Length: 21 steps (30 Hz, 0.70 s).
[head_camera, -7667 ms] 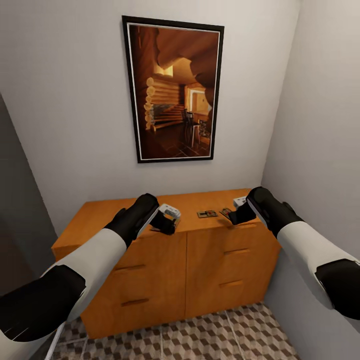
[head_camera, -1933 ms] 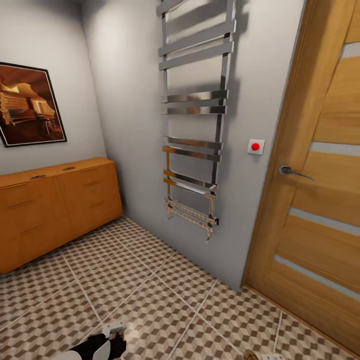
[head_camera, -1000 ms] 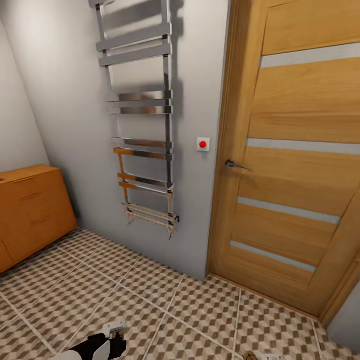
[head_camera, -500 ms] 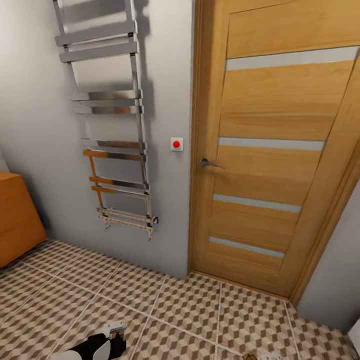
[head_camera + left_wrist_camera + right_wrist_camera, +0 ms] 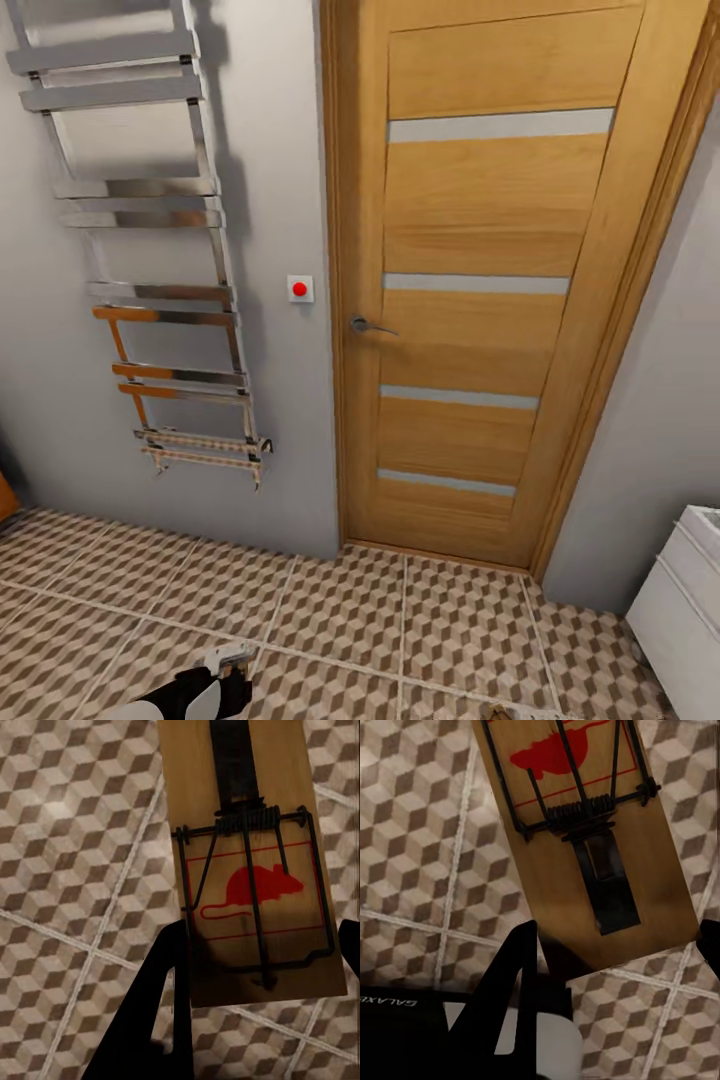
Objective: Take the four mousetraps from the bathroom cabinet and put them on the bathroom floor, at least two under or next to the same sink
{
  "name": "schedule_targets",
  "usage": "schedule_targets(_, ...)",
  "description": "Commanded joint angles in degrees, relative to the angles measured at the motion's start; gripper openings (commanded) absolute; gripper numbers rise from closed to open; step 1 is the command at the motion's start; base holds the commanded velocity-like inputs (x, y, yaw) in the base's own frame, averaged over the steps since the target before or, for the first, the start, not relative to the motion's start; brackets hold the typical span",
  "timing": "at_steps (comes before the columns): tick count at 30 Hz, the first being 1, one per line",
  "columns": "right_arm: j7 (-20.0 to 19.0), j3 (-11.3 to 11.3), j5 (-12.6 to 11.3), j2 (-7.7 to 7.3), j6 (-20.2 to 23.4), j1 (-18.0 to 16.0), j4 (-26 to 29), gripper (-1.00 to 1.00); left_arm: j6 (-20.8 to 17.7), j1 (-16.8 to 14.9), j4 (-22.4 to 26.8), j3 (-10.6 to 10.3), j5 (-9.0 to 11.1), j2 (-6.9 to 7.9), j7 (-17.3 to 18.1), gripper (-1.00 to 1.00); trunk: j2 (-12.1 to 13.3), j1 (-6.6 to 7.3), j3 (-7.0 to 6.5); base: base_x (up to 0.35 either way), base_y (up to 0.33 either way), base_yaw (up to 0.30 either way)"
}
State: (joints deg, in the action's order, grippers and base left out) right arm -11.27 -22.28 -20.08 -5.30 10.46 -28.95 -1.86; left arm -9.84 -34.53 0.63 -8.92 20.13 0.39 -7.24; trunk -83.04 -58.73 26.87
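In the left wrist view a mousetrap [image 5: 255,862], a pale wooden board with a red mouse print and a black wire spring, sits between the dark fingers [image 5: 161,1005] of my left gripper [image 5: 259,967], which is shut on it above the bathroom floor [image 5: 67,870]. The right wrist view has a second mousetrap [image 5: 585,847] held the same way in my right gripper [image 5: 615,960], shut on its end. My left gripper [image 5: 232,680] also shows low in the head view. A corner of the white sink [image 5: 703,522] shows at the lower right. A sliver of the cabinet [image 5: 4,497] sits at the left edge.
A closed wooden door [image 5: 470,280] with a lever handle [image 5: 365,324] faces me. To its left are a red wall button [image 5: 299,289] and a chrome towel rail [image 5: 150,250]. The white drawer unit [image 5: 675,610] stands against the right wall. Cube-patterned tiles [image 5: 400,610] stretch between them.
The head view has swung right: cabinet slid almost out at the left, door moved to centre, the white sink unit came in at the right. Both grippers still hold their mousetraps.
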Motion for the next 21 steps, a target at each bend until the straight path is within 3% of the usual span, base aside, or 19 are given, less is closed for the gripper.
schedule_targets(1,-0.24,-0.49,-0.66,0.05,0.14,0.03,-0.11,-1.00,-0.27,-0.02,0.07,-0.48,0.51,0.00,-0.23,-1.00,-0.03,0.00,0.06,0.000,0.000,-0.300)
schedule_targets(21,-0.24,-0.49,-0.66,0.64,0.26,1.03,-0.13,-1.00,-0.27,-0.02,0.07,-0.48,0.51,-0.03,-0.23,-1.00,-0.03,0.00,0.06,0.000,0.000,-0.300)
